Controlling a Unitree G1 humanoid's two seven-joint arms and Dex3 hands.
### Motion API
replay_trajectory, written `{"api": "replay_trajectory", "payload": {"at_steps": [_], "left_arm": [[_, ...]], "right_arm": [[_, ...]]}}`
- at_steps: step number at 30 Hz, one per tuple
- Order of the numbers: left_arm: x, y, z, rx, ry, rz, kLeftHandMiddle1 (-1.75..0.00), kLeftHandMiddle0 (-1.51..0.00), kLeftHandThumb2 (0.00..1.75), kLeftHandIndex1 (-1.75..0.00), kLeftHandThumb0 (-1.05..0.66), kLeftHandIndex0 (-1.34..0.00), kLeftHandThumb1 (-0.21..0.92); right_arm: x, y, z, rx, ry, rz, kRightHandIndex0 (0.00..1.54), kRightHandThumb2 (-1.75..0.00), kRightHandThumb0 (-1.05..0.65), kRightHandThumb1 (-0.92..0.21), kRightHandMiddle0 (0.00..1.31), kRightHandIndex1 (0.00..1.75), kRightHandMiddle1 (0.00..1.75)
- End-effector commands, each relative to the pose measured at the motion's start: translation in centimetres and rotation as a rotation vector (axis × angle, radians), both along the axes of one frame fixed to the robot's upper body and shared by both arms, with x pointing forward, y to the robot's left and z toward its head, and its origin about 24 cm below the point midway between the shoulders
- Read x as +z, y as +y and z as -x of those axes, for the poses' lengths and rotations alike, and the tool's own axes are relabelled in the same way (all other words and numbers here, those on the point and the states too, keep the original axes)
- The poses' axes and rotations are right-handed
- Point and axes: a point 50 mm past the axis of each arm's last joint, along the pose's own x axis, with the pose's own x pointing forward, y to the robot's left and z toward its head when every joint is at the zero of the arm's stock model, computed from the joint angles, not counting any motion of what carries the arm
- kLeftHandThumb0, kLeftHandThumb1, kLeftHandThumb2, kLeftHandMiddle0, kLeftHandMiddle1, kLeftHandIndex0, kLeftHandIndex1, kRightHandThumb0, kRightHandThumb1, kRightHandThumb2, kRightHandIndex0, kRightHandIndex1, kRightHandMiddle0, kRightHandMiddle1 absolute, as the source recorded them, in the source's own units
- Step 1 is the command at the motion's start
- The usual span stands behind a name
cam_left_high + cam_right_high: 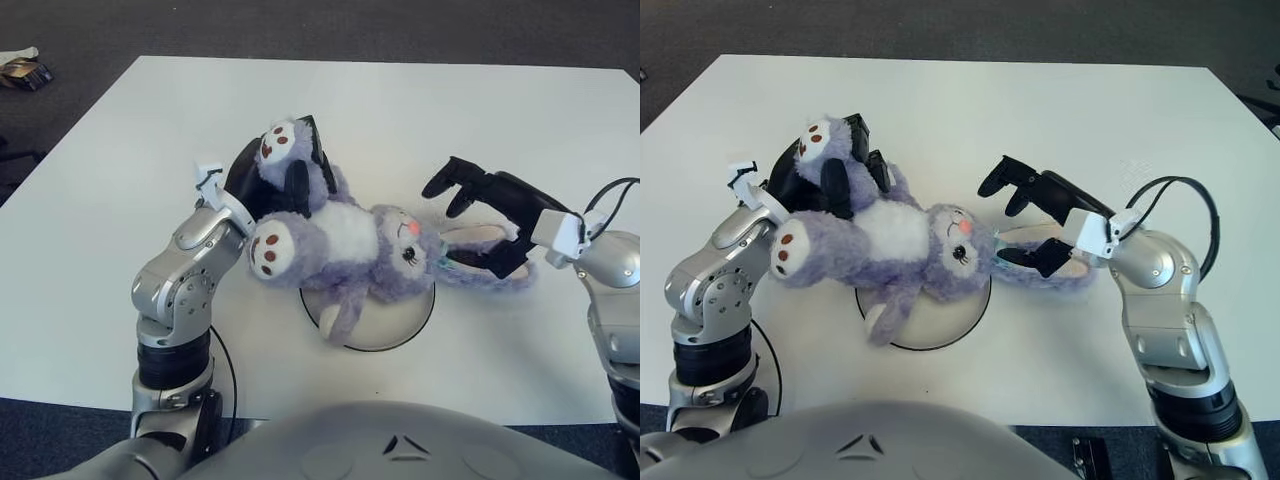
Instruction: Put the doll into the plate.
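Purple doll (pixel 340 245) over plate (pixel 405 325); left hand (pixel 275 175) grips leg; right hand (pixel 480 200) fingers spread, empty.

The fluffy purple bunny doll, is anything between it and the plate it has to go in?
Nothing visible is. The fluffy purple bunny doll already lies across the round white plate. The left hand grips its leg; the right hand is open over its ears.
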Motion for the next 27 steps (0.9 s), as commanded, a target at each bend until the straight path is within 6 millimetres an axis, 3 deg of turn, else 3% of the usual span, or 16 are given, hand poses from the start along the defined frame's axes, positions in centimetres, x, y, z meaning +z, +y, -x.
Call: {"api": "replay_trajectory", "payload": {"at_steps": [1, 3, 7, 12, 13, 15, 18, 21, 27], "left_arm": [[-0.2, 0.4, 0.0, -0.020, 0.039, -0.003, -1.38, -0.76, 1.24, -1.75, 0.08, -0.55, 0.28], [-0.2, 0.5, 0.0, -0.024, 0.050, -0.006, -1.38, -0.74, 1.20, -1.75, 0.04, -0.49, 0.32], [-0.2, 0.7, 0.0, -0.028, 0.071, -0.007, -1.55, -0.53, 1.04, -1.75, 0.00, -0.33, 0.50], [-0.2, 0.9, -0.1, -0.063, 0.117, 0.040, -1.67, -0.37, 0.95, -1.75, -0.01, -0.25, 0.61], [-0.3, 1.0, -0.2, -0.068, 0.125, 0.049, -1.70, -0.30, 0.90, -1.75, -0.14, -0.28, 0.64], [-0.3, 1.2, -0.3, -0.072, 0.133, 0.057, -1.72, -0.23, 0.85, -1.75, -0.26, -0.29, 0.68], [-0.3, 1.3, -0.4, -0.075, 0.132, 0.068, -1.71, -0.17, 0.78, -1.75, -0.34, -0.29, 0.73], [-0.3, 1.5, -0.6, -0.085, 0.137, 0.084, -1.70, -0.15, 0.69, -1.70, -0.69, -0.14, 0.86], [-0.2, 2.1, -0.6, -0.114, 0.151, 0.097, -1.59, -0.13, 0.79, -1.64, -0.97, -0.03, 0.91]], "right_arm": [[0.6, -0.3, -0.1, 0.036, -0.002, -0.022, 0.07, -0.93, -0.66, -0.25, 0.00, 0.77, 0.84], [0.7, -0.6, -0.2, 0.054, 0.006, -0.049, 0.06, -0.93, -0.66, -0.25, 0.00, 0.71, 0.82], [0.9, -1.0, -0.4, 0.123, 0.015, -0.118, 0.05, -0.90, -0.70, -0.26, 0.00, 0.57, 0.77], [1.1, -1.9, -0.9, 0.171, 0.051, -0.173, 0.02, -0.89, -0.71, -0.26, 0.00, 0.47, 0.73], [1.1, -2.1, -1.0, 0.176, 0.063, -0.191, 0.01, -0.90, -0.69, -0.24, 0.00, 0.44, 0.73], [1.1, -2.4, -1.2, 0.182, 0.084, -0.219, 0.01, -0.93, -0.66, -0.22, 0.00, 0.40, 0.73], [1.2, -2.8, -1.3, 0.174, 0.113, -0.267, 0.01, -0.97, -0.60, -0.18, 0.00, 0.36, 0.76], [1.3, -3.2, -1.3, 0.163, 0.132, -0.289, 0.00, -1.05, -0.47, -0.13, 0.00, 0.32, 0.79], [1.5, -4.0, -1.8, 0.156, 0.171, -0.311, 0.01, -1.15, -0.35, -0.10, 0.00, 0.28, 0.87]]}}
